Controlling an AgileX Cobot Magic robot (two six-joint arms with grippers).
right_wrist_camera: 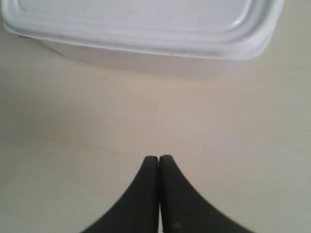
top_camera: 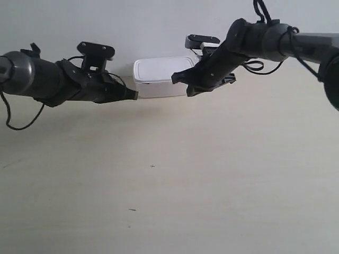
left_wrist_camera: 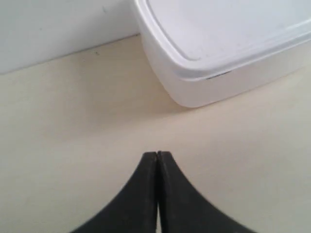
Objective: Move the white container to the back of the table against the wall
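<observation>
1. At the back edge of the table (top_camera: 169, 174), near its middle: the container (top_camera: 161, 71), lid on, long side along the wall (top_camera: 159, 26).
2. Stands right at the wall; not possible to tell if really touching it.
3. Left gripper (left_wrist_camera: 157, 154): fully closed, fingertips pressed together, nothing held.
4. Points at one front corner of the container (left_wrist_camera: 218, 43), near it but apart, with bare table between.
5. Right gripper (right_wrist_camera: 159, 158): also fully closed and empty.
6. Faces the long front side of the container (right_wrist_camera: 141, 19), again with a strip of bare table between.
7. In the exterior view, one arm from each side edge of the table, both reaching toward the container; tip of the arm at the exterior view's left just beside the container's front corner.
8. The arm at the exterior view's right overlaps the container's end there; contact not possible to tell.
9. A few dark specks (top_camera: 152, 166) toward the front edge.
</observation>
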